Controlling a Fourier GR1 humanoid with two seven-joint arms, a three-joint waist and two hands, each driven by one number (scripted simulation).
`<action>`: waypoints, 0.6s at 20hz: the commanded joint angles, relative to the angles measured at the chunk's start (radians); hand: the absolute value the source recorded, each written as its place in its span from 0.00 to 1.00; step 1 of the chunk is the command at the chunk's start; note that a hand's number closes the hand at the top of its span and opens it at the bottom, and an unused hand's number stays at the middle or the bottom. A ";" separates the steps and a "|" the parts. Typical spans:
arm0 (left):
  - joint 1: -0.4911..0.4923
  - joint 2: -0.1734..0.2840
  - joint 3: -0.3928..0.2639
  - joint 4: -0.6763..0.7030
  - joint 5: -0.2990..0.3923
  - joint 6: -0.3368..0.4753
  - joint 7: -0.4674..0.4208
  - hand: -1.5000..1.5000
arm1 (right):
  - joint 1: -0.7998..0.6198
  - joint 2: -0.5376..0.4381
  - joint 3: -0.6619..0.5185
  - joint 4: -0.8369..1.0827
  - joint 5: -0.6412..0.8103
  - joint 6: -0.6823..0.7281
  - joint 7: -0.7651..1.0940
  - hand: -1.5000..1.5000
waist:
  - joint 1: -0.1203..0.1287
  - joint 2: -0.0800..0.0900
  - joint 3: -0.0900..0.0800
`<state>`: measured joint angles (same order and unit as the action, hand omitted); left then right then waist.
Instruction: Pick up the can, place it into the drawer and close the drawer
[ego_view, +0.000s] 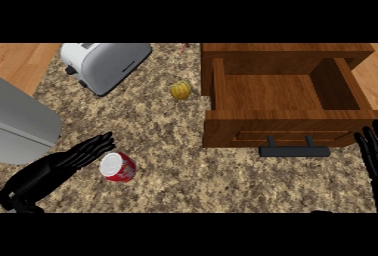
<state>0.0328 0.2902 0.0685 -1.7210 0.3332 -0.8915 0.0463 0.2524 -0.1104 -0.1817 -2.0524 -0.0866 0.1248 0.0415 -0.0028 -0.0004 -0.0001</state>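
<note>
Left of the open drawer (284, 92), and nearer the robot than its front panel, the can (117, 167) stands upright on the speckled counter (184, 170), a red can with its pale end turned up. The left hand (63, 165) comes in low from the left, fingers (96, 147) stretched out straight and relaxed, their tips just beside the can's pale end; whether they actually touch it I cannot tell. Nothing is grasped.

From where I stand the drawer is pulled well out, a wooden box with bare boards inside and a dark handle (294, 150) on its front. The right hand (367, 150) shows only at the edge, just right of the drawer's front, fingers straight and pointing up, released and resting.

Between the drawer and the toaster (103, 62) sits a small yellow object (180, 90), close to the drawer's left wall but apart from it. The toaster, silver with a slot on top, lies farther left of the drawer, toward the back. Farthest left from the drawer, a grey rounded shape (26, 125) overlaps the counter's edge, and I cannot tell what it is.
</note>
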 joint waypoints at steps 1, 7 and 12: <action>-0.004 -0.021 0.042 0.123 -0.150 -0.081 -0.160 0.00 | -0.052 0.004 -0.008 0.075 0.021 0.005 -0.029 0.00 | 0.002 0.001 0.000; -0.014 -0.053 0.026 0.162 -0.265 -0.022 -0.215 0.00 | 0.041 0.031 -0.009 -0.007 0.009 0.047 -0.025 0.00 | -0.001 0.000 0.000; -0.089 0.014 0.073 0.349 -0.353 -0.045 -0.374 0.00 | 0.035 0.034 -0.020 0.031 0.006 0.058 -0.056 0.00 | -0.002 0.000 0.000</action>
<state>-0.0535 0.2565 0.1121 -1.4577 0.0447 -0.8850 -0.1970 0.2484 -0.0784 -0.1871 -2.0275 -0.0680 0.1524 0.0156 -0.0043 0.0001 -0.0005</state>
